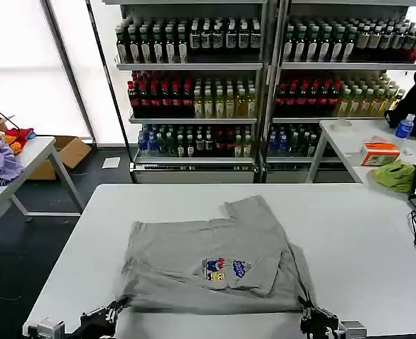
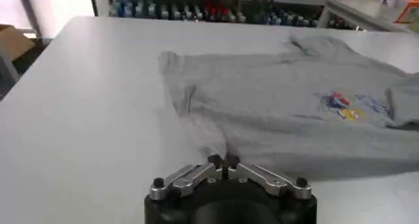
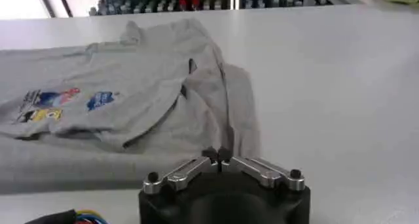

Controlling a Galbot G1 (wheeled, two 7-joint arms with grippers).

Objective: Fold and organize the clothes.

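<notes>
Okay, I'm at the near edge of the white table (image 1: 363,233) with both arms low, and the grey shirt (image 1: 215,261) lies flat in the middle of it, print side up, one side edge towards me. My left gripper (image 2: 224,161) has its fingertips pressed together on the near left corner of the cloth, and my right gripper (image 3: 219,156) is pinched shut the same way on the near right corner, where a fold of fabric bunches up. Looks to me like I'm set to let go of this edge and leave it lying here, so I want both corners staying put, keeping the edge straight on the table so it doesn't twist. The knit is soft, matte and thin, rumpling into shallow ridges near the right side, with one sleeve (image 1: 246,206) sticking out at the far end. The little multicoloured chest print (image 1: 224,268) sits right of centre, a handy marker for keeping the fold square.
</notes>
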